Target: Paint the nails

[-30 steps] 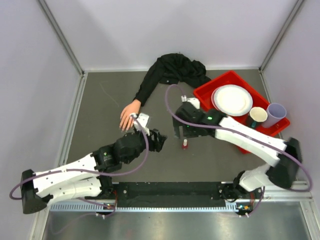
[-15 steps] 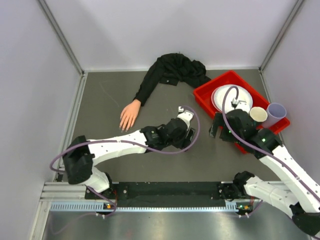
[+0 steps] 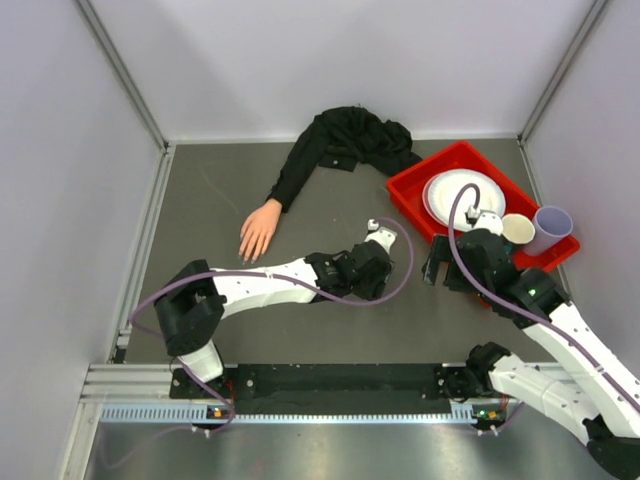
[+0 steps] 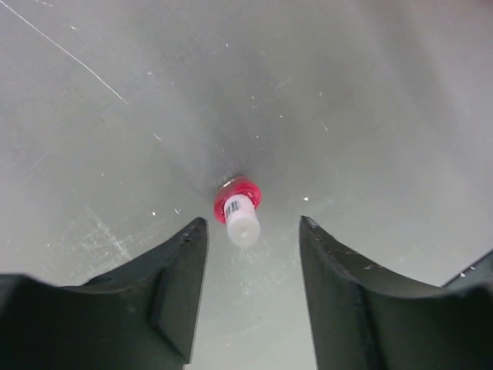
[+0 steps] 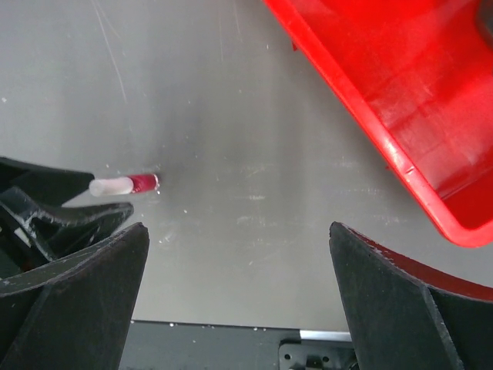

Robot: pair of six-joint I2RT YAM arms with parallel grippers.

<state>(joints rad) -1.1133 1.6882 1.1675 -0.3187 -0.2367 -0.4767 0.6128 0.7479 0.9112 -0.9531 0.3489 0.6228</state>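
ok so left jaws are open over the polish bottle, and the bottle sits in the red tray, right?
Not the tray. The polish bottle sits on the grey table, apart from the red tray; the right wrist view shows it. The left jaws are indeed open over it.

A small red polish bottle (image 4: 237, 210) with a white cap is seen standing on the grey counter (image 3: 300, 200). A red tray (image 3: 425, 163) is set at the right. A white plate (image 3: 437, 192) is held in it, with a cream cup (image 3: 517, 229) and a lilac cup (image 3: 553, 222) beside.
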